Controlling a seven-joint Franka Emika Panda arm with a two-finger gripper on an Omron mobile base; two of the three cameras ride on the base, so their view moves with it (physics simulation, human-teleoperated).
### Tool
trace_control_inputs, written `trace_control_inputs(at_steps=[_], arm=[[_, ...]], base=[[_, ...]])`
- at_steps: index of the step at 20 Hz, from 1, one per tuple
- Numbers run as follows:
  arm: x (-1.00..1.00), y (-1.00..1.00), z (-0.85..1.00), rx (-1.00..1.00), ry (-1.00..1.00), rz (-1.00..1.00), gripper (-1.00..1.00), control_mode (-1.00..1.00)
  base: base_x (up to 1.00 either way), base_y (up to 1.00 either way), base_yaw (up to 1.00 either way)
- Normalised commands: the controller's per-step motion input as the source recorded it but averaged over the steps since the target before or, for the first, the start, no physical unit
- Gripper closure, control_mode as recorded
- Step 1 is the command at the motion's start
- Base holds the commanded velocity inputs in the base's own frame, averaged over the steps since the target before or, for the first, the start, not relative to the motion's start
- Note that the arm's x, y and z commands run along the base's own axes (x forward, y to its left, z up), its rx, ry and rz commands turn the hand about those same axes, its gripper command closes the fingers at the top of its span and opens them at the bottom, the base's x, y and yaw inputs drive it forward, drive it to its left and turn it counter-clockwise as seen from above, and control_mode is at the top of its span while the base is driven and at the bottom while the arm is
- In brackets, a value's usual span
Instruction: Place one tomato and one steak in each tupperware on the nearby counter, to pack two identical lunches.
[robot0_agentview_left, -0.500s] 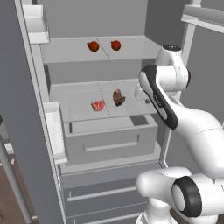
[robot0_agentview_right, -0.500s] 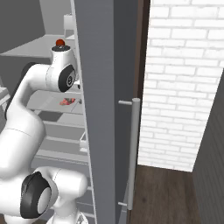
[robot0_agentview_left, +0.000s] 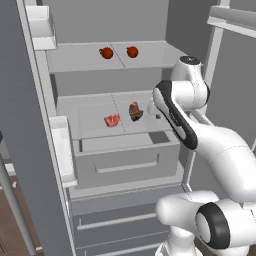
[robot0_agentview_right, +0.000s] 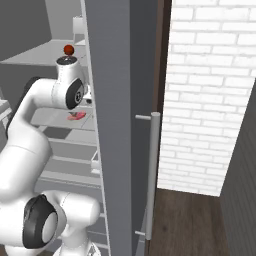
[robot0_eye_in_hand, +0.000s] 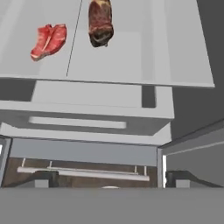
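- While the white arm reaches into the open refrigerator, its two-finger gripper (robot0_eye_in_hand: 109, 181) hangs above the front edge of the middle shelf, its small dark fingertips (robot0_eye_in_hand: 43, 178) spread wide at the bottom of the hand view and holding nothing.
- Two steaks lie on that pale grey middle shelf (robot0_agentview_left: 95, 117): a dark brown, marbled oblong steak (robot0_eye_in_hand: 100, 22) and, just beside it, a bright red raw steak with white fat streaks (robot0_eye_in_hand: 48, 39).
- From the hand, both lie ahead, deeper into the shelf; the brown steak sits nearly straight in front, the red one off to one side.
- The brown steak's long axis runs roughly along the hand's line of approach, so I judge the spread fingers would close across its narrow width with little turning.
- Two small round red tomatoes (robot0_agentview_left: 106, 52) and (robot0_agentview_left: 132, 51) rest apart on the upper shelf, above the steaks.
- Below the middle shelf sits a grey pull-out drawer (robot0_agentview_left: 125, 162).
- Nothing is packed yet, as far as these views tell.
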Motion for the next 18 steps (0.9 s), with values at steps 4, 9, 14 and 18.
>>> trace_control_inputs(at_steps=[4,9,14,18], arm=[[0.67,0.47,-0.7,0.02,-0.28,-0.05,-1.0,-1.0],[0.5,0.27,-0.4,0.01,-0.07,-0.05,-1.0,-1.0],[0.42,0.0,-0.01,0.0,0.0,-0.11,-1.0,-1.0],[0.64,0.0,-0.05,0.07,0.0,-0.15,-1.0,-1.0]], base=[[0.0,0.0,0.0],[0.0,0.0,0.0],[0.0,0.0,0.0],[0.0,0.0,0.0]])
